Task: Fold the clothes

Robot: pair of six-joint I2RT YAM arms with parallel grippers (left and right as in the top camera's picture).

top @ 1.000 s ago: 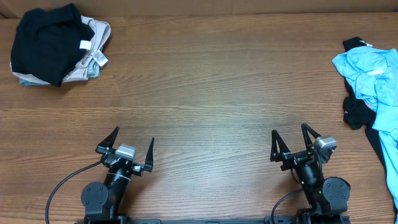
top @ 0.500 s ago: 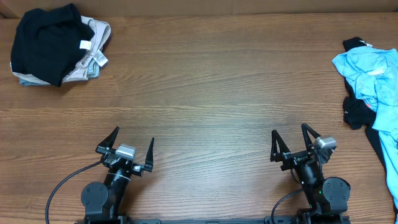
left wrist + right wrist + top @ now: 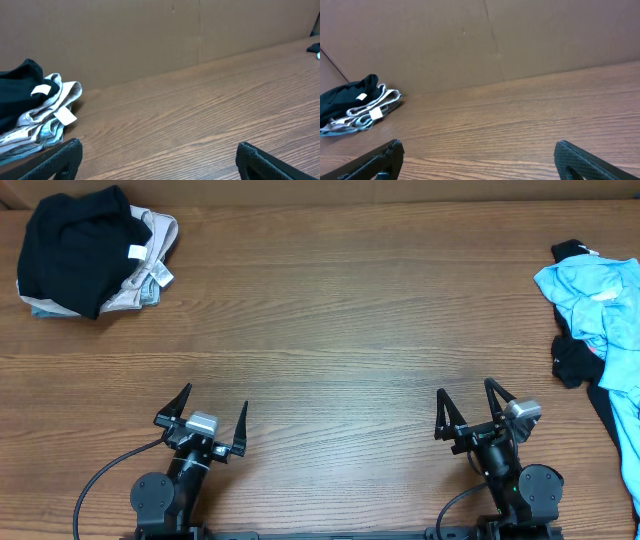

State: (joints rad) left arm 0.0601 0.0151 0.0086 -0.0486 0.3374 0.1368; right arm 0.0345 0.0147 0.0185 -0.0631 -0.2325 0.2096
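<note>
Nothing has shifted since the earlier views; no change shows

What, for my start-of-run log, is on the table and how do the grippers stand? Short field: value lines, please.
left gripper: open, empty, above bare wood near the front edge
right gripper: open, empty, above bare wood near the front edge
left pile: far left corner; black garment on top, white and light blue garments under it
light blue T-shirt: crumpled at the right edge, partly out of frame
black cloth: bunched beside the T-shirt
table: wood, bare in the middle
folding: not yet begun on the right heap
</note>
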